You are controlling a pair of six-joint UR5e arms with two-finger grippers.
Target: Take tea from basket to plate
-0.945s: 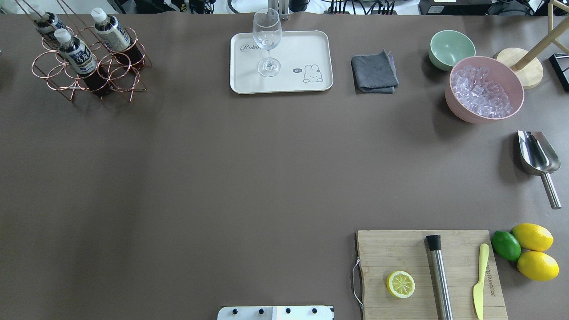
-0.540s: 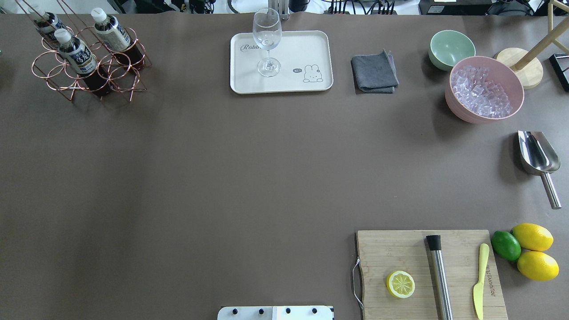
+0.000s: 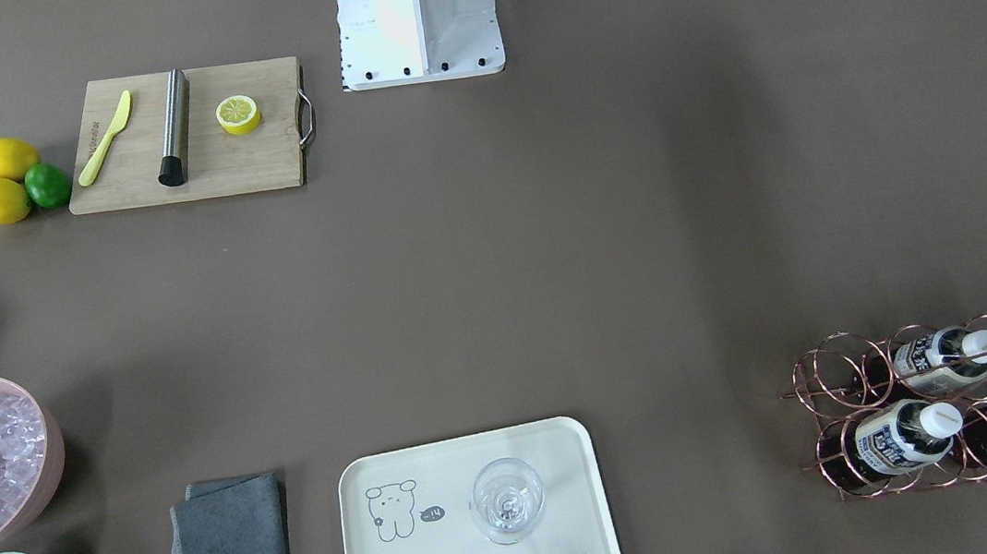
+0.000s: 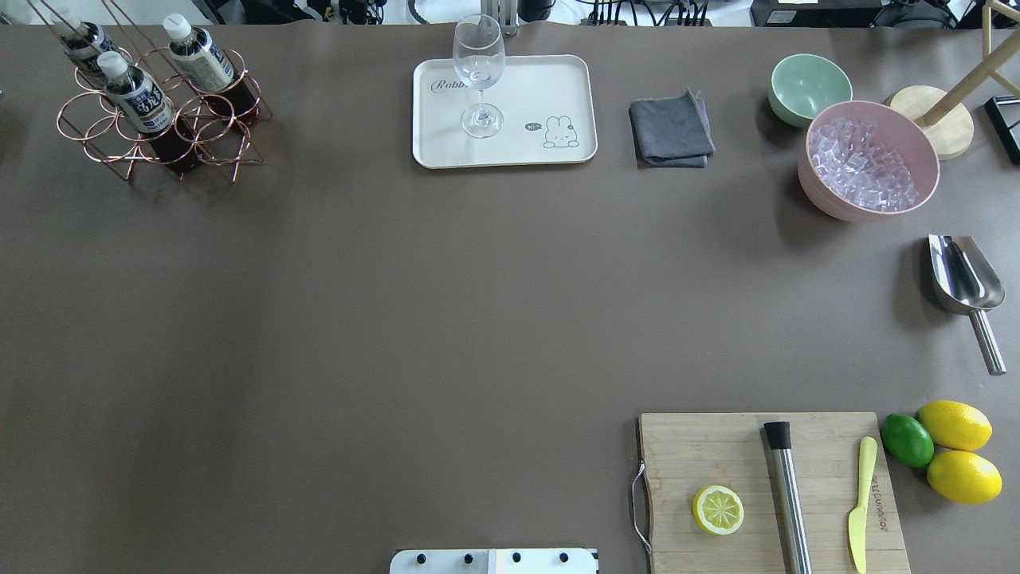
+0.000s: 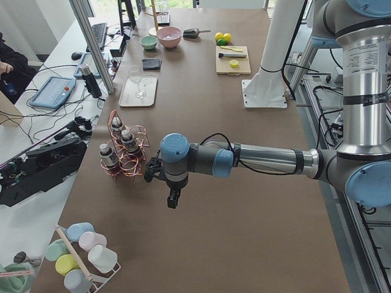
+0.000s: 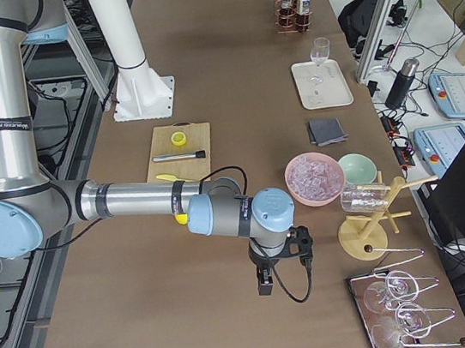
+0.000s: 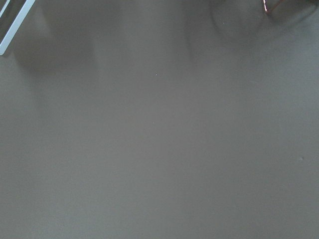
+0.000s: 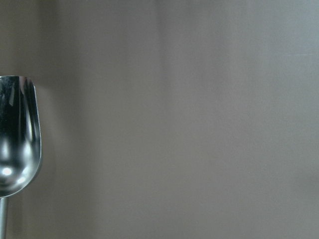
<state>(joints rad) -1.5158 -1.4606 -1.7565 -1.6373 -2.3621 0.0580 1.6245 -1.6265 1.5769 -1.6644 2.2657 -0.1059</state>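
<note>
I see my left gripper (image 5: 173, 199) pointing down over bare surface (image 7: 159, 129), the right gripper (image 6: 265, 284) likewise, and I cannot tell whether either has its jaws parted or together. Over the last second nothing has shifted in the overhead view, so I judge the task not begun. The tea (image 4: 137, 97) stands with two like it in the basket (image 4: 159, 131) near the left gripper, well apart from the plate (image 4: 542, 80).

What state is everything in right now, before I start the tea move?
tea bottles: all three capped, standing in the basket.
plate: holds only the wine glass.
wine glass: upright, empty.
pink bowl: full of ice.
green bowl: empty.
left tool: open or shut, cannot tell.
right tool: cannot tell.
</note>
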